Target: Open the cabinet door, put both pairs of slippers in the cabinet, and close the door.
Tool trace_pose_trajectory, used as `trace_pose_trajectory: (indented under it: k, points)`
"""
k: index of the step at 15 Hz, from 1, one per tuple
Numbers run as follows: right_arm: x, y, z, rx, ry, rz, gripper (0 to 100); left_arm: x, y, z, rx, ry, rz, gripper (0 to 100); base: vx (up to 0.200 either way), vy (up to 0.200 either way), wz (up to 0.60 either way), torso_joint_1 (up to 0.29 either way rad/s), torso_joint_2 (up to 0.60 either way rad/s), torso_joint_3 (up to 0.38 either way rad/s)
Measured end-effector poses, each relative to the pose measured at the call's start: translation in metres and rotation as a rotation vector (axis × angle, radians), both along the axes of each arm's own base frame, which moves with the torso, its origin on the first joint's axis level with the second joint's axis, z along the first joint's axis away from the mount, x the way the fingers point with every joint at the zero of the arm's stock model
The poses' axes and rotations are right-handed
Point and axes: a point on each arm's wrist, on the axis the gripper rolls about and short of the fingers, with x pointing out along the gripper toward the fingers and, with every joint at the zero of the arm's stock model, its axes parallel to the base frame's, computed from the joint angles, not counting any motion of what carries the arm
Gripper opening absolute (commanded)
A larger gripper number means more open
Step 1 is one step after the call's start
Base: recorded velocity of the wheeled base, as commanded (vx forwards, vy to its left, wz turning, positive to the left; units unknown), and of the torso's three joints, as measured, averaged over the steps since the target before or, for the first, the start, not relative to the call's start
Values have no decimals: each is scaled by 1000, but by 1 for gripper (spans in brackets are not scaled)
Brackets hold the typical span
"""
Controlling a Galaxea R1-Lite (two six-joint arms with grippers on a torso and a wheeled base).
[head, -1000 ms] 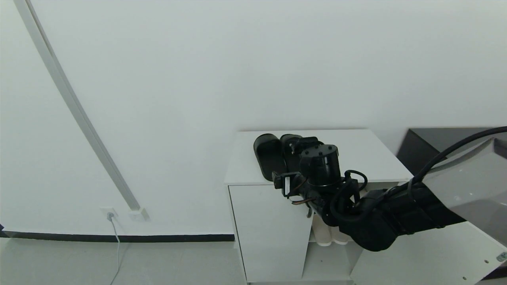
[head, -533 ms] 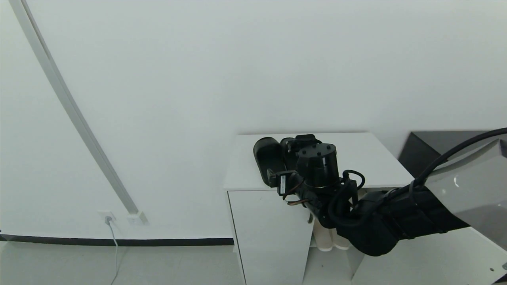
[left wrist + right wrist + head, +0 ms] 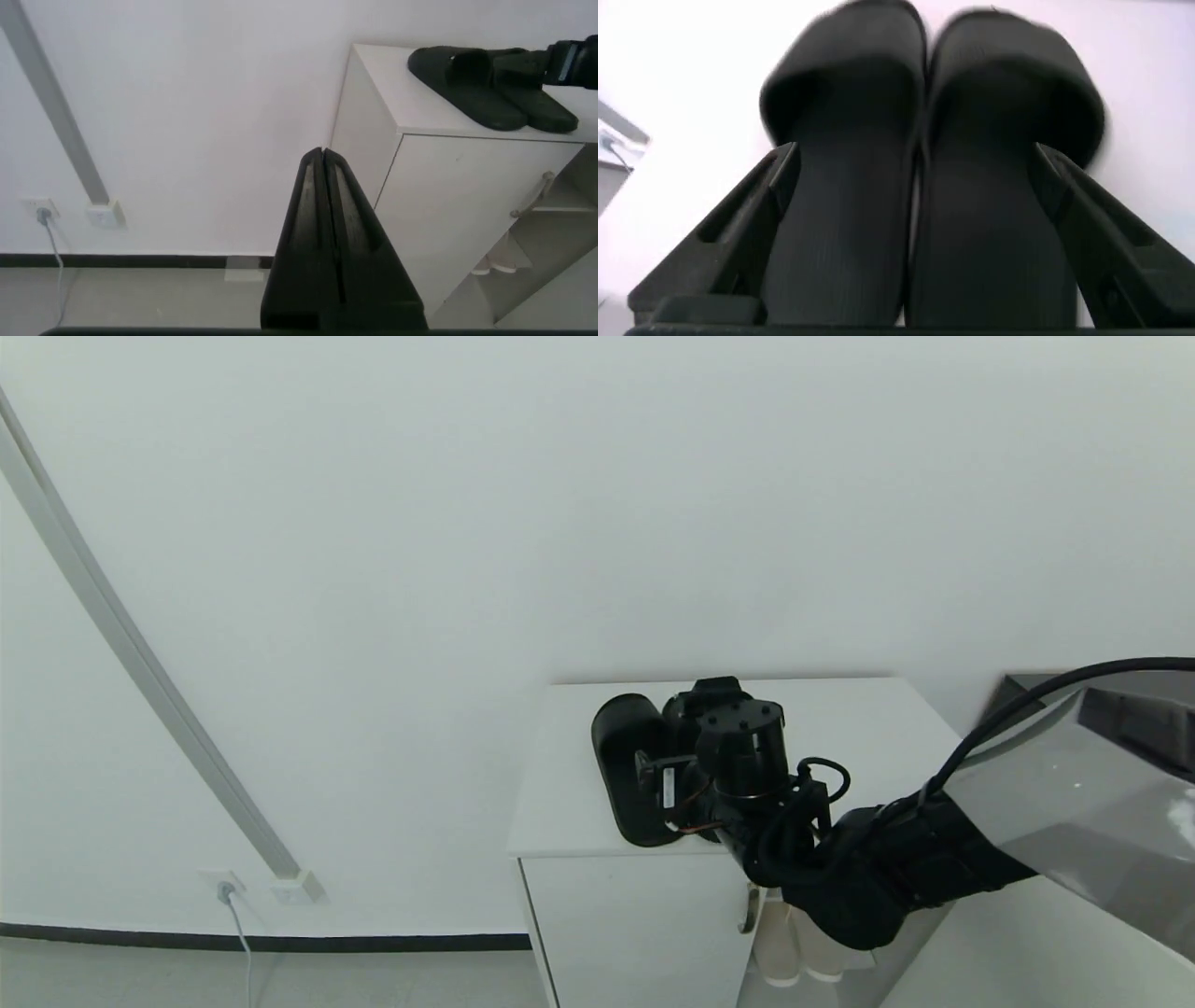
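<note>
Left hand (image 3: 324, 161): fingers pressed together, holding nothing, a little above cabinet-top height, out in front and to the left of the cabinet (image 3: 635, 933). Right hand (image 3: 915, 163): fingers spread wide, straddling the black slippers (image 3: 630, 775) but not gripping them. The pair lies side by side on the cabinet top, long axes running from front edge to wall; toes, I judge, toward the wall. White slippers (image 3: 794, 947) sit inside, door (image 3: 1018, 952) open. I read this as the second pickup. Next I must close the hand across both slippers, lift, and lower them inside.
</note>
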Motion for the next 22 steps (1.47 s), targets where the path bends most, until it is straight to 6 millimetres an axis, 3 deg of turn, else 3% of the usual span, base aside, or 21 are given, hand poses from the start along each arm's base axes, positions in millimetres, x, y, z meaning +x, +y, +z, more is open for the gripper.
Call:
trace_pose_trajectory:
  k: [7, 13, 16, 17, 22]
  points:
    - [35, 9, -28, -13, -62, -20, 100, 0, 0, 0, 0, 0, 0, 0, 0, 0, 0, 0, 0, 0]
    - [68, 13, -34, -30, -64, -58, 100, 0, 0, 0, 0, 0, 1, 0, 0, 0, 0, 0, 0, 0]
    - [74, 19, -35, -28, -66, -57, 100, 0, 0, 0, 0, 0, 1, 0, 0, 0, 0, 0, 0, 0]
    - [75, 19, -36, -28, -66, -57, 0, 0, 0, 0, 0, 0, 1, 0, 0, 0, 0, 0, 0, 0]
    - [77, 21, -39, -30, -64, -56, 0, 0, 0, 0, 0, 0, 1, 0, 0, 0, 0, 0, 0, 0]
